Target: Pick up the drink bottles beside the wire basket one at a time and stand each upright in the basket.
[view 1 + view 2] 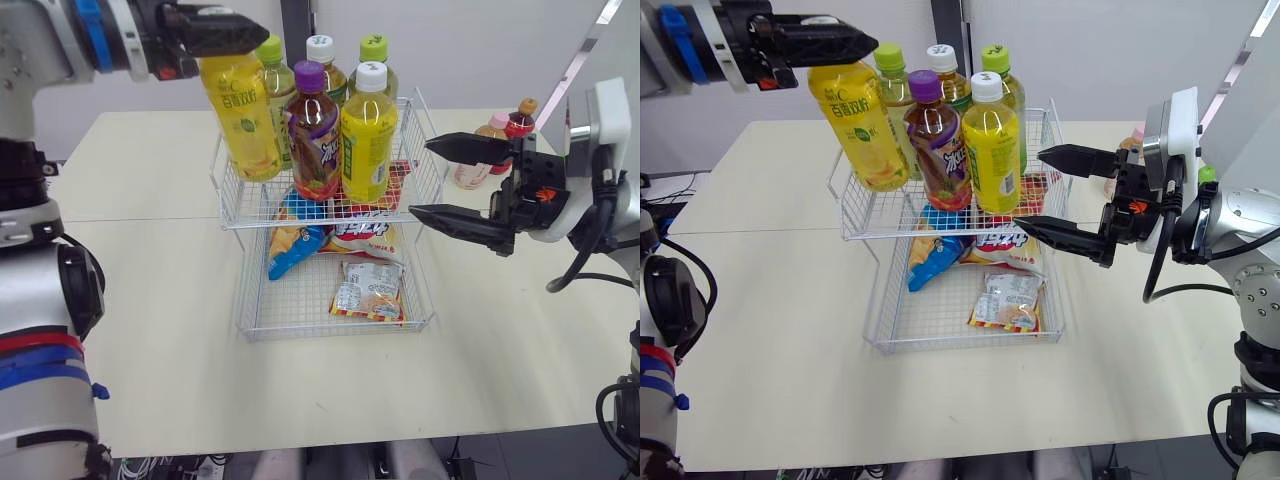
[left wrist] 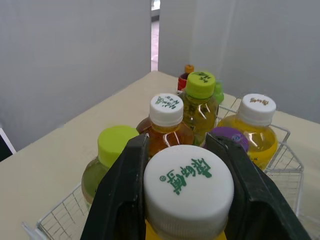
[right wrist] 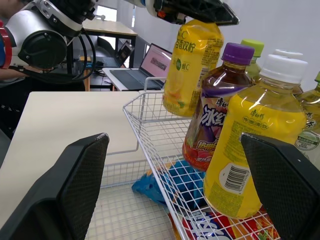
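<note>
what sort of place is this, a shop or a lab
Probably a lab or office test room, not a shop: a plain table with a wire basket staged on it, bare white walls, and a desk with an open laptop behind.

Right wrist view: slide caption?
Open right gripper faces the wire basket of upright bottles; left gripper grips a tilted yellow bottle from the side.

Silver-grey arms (image 1: 35, 290), blue bands (image 1: 88, 30), black cables (image 1: 592, 245), black fingers (image 1: 455, 220).
</note>
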You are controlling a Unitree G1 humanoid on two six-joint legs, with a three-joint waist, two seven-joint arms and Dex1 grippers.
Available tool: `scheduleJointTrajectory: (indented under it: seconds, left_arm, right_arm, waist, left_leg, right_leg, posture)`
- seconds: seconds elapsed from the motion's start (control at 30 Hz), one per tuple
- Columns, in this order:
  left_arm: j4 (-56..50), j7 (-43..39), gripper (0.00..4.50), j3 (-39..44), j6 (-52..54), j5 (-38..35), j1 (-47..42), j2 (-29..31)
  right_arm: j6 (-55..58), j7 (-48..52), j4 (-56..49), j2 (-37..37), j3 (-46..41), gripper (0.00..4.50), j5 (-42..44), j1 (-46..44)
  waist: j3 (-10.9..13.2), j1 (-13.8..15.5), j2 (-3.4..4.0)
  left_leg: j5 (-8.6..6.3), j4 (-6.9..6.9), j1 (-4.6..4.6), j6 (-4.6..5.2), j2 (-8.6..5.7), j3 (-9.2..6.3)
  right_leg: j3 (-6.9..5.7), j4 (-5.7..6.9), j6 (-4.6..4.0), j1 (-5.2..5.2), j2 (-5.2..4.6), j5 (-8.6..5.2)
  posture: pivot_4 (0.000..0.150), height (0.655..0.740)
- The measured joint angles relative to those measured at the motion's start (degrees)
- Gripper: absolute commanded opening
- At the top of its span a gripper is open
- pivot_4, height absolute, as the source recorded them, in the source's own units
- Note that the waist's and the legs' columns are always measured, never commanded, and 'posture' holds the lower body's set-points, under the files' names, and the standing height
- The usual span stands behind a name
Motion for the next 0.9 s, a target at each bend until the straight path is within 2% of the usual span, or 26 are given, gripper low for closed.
scheduleJointTrajectory:
  seconds: [0.27, 0.63, 0.7, 0.9]
  left_arm:
    - [-2.54, 0.10, 1.39, 0.10, -1.88, 0.75, 6.04, -1.88]
    - [-6.12, -1.35, 1.39, 0.36, -5.94, 1.83, 9.15, -1.80]
    - [-6.39, -2.53, 2.13, 0.36, -6.29, 1.76, 9.53, -1.33]
    - [-5.72, -5.07, 3.93, 0.35, -6.50, 1.68, 10.42, -0.20]
  right_arm:
    - [0.00, -0.12, -0.71, -0.22, -0.28, 4.50, 0.02, 1.49]
    - [-0.36, 0.12, -0.81, -0.89, -1.11, 4.50, 0.04, 1.96]
    - [-0.39, 0.13, -0.81, -0.95, -1.11, 4.50, 0.04, 1.97]
    - [-0.87, 0.14, -0.81, -1.08, -1.11, 4.50, -0.02, 2.02]
  waist:
    - [0.00, 0.10, 0.00]
    - [-0.03, 0.42, 0.04]
    - [-0.03, 0.41, 0.05]
    - [-0.05, 0.42, 0.08]
  left_leg:
    - [0.00, 0.01, 0.00, 0.00, -0.01, 0.00]
    - [0.00, 0.03, 0.03, 0.01, -0.03, 0.01]
    - [0.00, 0.03, 0.03, 0.01, -0.03, 0.01]
    - [0.00, 0.02, 0.04, 0.01, -0.03, 0.01]
  right_leg:
    - [0.01, 0.01, 0.00, 0.01, -0.01, 0.00]
    - [0.01, 0.01, 0.00, 0.06, -0.02, 0.00]
    - [0.01, 0.01, 0.00, 0.07, -0.02, 0.00]
    - [0.00, 0.00, 0.00, 0.06, -0.01, 0.00]
  posture:
    - [0.150, 0.7400]
    - [0.150, 0.7400]
    - [0.150, 0.7400]
    - [0.150, 0.7400]
